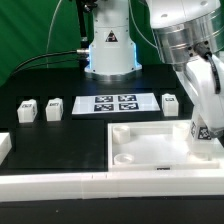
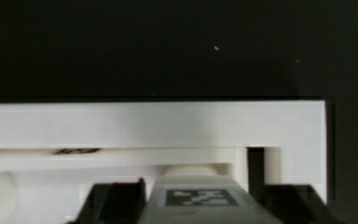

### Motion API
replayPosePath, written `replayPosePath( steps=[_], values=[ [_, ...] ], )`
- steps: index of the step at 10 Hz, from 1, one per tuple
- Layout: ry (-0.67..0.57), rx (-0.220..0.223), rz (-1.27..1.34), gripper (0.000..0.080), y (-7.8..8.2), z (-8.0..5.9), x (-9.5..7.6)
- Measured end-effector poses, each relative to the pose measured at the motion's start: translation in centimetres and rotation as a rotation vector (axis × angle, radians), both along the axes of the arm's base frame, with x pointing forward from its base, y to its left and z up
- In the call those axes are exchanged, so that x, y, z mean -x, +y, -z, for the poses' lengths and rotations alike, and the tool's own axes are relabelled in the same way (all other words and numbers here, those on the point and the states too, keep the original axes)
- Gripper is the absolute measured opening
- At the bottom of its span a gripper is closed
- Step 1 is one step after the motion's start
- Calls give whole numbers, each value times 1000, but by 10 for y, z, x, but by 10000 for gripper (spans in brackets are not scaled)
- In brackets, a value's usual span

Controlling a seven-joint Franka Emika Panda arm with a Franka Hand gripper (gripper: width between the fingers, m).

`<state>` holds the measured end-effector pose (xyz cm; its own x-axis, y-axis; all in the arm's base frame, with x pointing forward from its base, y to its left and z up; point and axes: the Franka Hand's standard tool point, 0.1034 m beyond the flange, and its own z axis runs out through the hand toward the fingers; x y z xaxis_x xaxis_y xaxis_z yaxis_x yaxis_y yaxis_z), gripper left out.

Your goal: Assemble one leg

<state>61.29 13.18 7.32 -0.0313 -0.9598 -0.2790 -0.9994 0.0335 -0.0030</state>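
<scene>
Black tabletop (image 1: 40, 84); leg (image 2: 201, 197) inside pincer (image 2: 202, 188).

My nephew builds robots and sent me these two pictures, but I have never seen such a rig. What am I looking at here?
The big white machine is a robot arm. Its gripper, two fingers that work like tongs, hangs at the exterior view's right. That picture comes from a camera standing off the arm. The other comes from a camera on the wrist, looking past the fingers. Clamped between them is the leg, a small white block with a black-and-white tag, held near the white tray. On the black table lie three more such blocks and the flat marker board.
</scene>
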Motion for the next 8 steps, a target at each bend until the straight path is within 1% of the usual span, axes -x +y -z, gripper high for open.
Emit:
replayPosePath(
  steps=[1, 2, 3, 4, 5, 6, 8],
  values=[
    [-4, 0, -16, 352, 0, 0, 0],
    [-14, 0, -50, 352, 0, 0, 0],
    [-14, -1, -50, 527, 1, 0, 0],
    [-31, 0, -108, 527, 1, 0, 0],
    [-66, 1, -227, 627, 1, 0, 0],
    [-98, 3, -347, 644, 0, 0, 0],
    [-147, 3, -563, 649, -3, -1, 0]
  ],
)
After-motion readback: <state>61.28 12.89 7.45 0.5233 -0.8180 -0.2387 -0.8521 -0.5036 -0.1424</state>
